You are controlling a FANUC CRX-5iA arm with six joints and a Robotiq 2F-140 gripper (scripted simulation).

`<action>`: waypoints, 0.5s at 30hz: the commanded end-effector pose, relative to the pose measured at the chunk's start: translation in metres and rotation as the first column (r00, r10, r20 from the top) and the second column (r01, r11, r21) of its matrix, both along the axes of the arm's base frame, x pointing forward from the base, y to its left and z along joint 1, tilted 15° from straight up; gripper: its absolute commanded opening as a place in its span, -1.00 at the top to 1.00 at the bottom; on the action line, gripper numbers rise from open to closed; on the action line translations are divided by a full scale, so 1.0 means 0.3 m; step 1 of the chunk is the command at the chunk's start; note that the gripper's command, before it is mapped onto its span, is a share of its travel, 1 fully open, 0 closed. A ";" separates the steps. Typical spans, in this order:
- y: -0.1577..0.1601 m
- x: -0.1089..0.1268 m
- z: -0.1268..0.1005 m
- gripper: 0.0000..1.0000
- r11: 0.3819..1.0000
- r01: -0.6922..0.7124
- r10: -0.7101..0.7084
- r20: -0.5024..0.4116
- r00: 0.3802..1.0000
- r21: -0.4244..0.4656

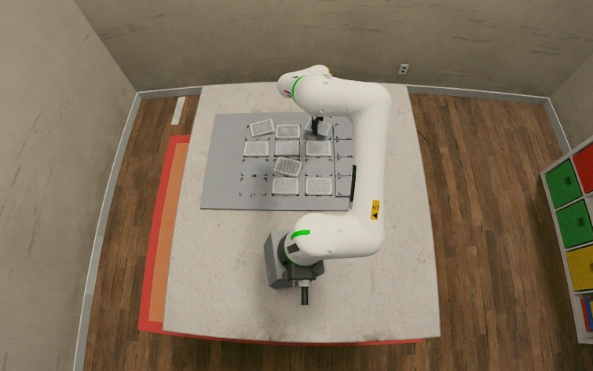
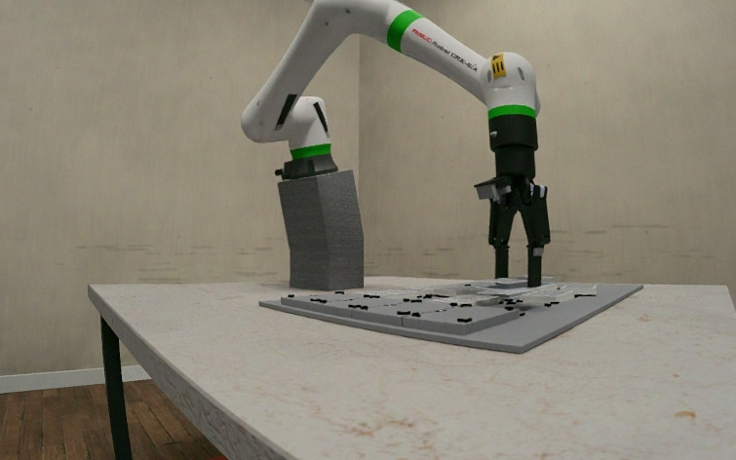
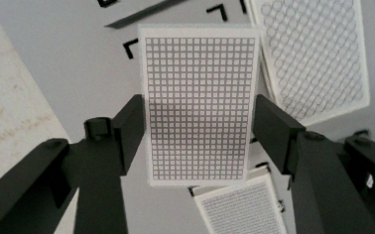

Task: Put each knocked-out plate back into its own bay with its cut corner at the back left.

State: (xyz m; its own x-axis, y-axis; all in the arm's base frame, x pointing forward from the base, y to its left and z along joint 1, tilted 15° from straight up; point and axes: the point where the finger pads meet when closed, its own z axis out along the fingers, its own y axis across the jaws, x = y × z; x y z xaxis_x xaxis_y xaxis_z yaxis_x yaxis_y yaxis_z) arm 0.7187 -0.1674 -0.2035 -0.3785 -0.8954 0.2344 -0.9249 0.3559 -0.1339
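Note:
My gripper (image 1: 315, 125) (image 2: 517, 280) (image 3: 197, 111) is shut on a sealed 384-well plate (image 1: 324, 129) (image 2: 506, 282) (image 3: 198, 79), gripping its long sides. It holds the plate low over the back row, third column of the grey deck (image 1: 225, 184) (image 2: 530, 336). In the wrist view the plate sits askew to the black corner pieces below. A second 384-well plate (image 1: 261, 127) lies skewed at the back left. A third plate (image 1: 287, 166) lies skewed near row 3, column 2.
Other plates sit square in their bays: back middle (image 1: 287, 131) (image 3: 240, 208), row 2 (image 1: 256, 148) (image 1: 286, 148) (image 1: 318, 148) (image 3: 312, 55), and front row (image 1: 285, 185) (image 1: 319, 185). The raised right column (image 1: 344, 147) holds no plates. The arm's base (image 1: 289, 262) stands in front of the deck.

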 end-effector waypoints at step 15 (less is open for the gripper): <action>-0.007 -0.006 0.006 0.80 0.943 -0.332 0.331 -0.089 0.939 0.005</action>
State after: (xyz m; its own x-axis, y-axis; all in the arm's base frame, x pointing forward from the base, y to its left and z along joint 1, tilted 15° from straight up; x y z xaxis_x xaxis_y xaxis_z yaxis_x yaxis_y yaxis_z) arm 0.7161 -0.1696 -0.2026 -0.0387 -0.9639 0.2636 -0.9984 0.0266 -0.0492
